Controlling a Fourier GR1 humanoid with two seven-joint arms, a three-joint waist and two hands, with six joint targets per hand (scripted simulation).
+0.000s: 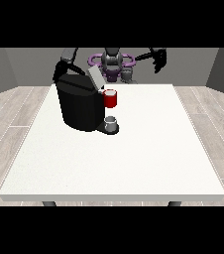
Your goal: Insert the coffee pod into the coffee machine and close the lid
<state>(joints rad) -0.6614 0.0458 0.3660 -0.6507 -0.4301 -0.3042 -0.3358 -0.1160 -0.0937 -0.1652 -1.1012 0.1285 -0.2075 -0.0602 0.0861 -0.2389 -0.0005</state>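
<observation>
A: What colours do you see?

B: A large plain white bench (134,158), and on it a bulky black coffee machine (79,106) with a pale grey flat lid (96,77).

A: And at its front?

B: A red round pod holder (111,99) with a whitish top, above a small grey cup (111,121) on a dark base.

A: Around it?

B: Pale wood-plank floor (15,114), grey walls (25,67), both hands black (159,59) (60,69), purple rings (126,59) at the robot's grey torso.

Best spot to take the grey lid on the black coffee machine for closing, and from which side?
Take the grey lid at its raised free end, from above and behind. It stands tilted open over the black coffee machine, hinged low by the red pod holder; the hand at the view's left is nearest.
</observation>
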